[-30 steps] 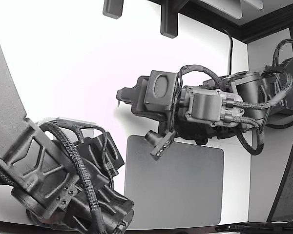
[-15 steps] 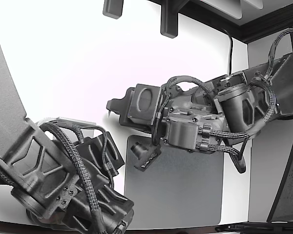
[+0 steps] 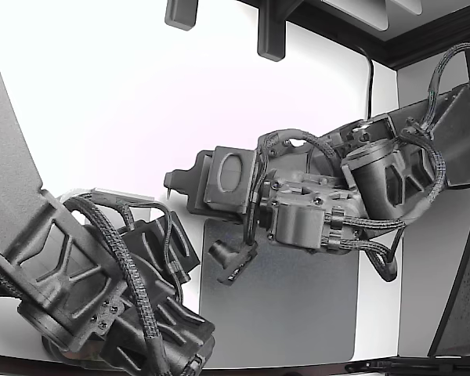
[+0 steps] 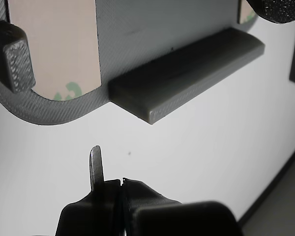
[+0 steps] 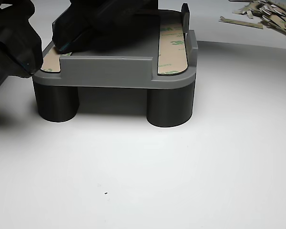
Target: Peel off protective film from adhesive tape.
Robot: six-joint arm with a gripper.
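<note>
In the wrist view, a grey printed part (image 4: 152,54) carries a strip of adhesive tape covered by tan protective film (image 4: 54,44); a second strip's end (image 4: 245,12) shows at the far corner. My gripper (image 4: 119,184) is shut, its thin tips meeting with nothing visible between them, and one narrow blade (image 4: 95,164) sticks out ahead. The tips hang over the white table, a short gap from the part's rounded corner. The other view shows the part (image 5: 109,71) on two round legs, with one film strip (image 5: 174,43) in plain sight.
A second arm (image 3: 86,290) fills the exterior view's lower left. Grey rims rise from the part's edges. A grey mat (image 3: 298,305) lies under my arm. A heap of peeled film scraps (image 5: 267,12) lies behind the part.
My arm has swung toward the exterior view's left and slightly down, its wrist turning, bringing the gripper tip closer to the second arm.
</note>
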